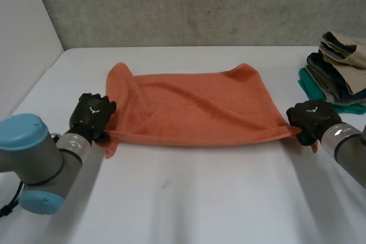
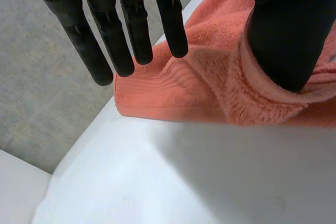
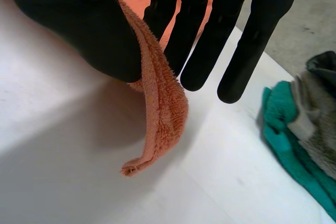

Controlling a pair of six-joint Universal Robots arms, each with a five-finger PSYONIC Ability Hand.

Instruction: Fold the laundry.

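Note:
An orange towel [image 1: 194, 107] lies spread and rumpled across the middle of the white table [image 1: 189, 198]. My left hand [image 1: 91, 115] is at its near left corner. In the left wrist view its fingers [image 2: 131, 24] are straight and held apart from the thumb, which rests against a ridge of the towel [image 2: 210, 82]. My right hand [image 1: 311, 117] is at the near right corner. There the thumb [image 3: 79, 19] and straight fingers pinch the towel's corner [image 3: 163, 114], whose tip hangs down just above the table.
A stack of folded laundry [image 1: 337, 72], teal, dark and beige, sits at the table's far right, close to my right hand; its teal cloth [image 3: 286, 129] lies just past that hand's fingertips. A grey wall runs behind the table.

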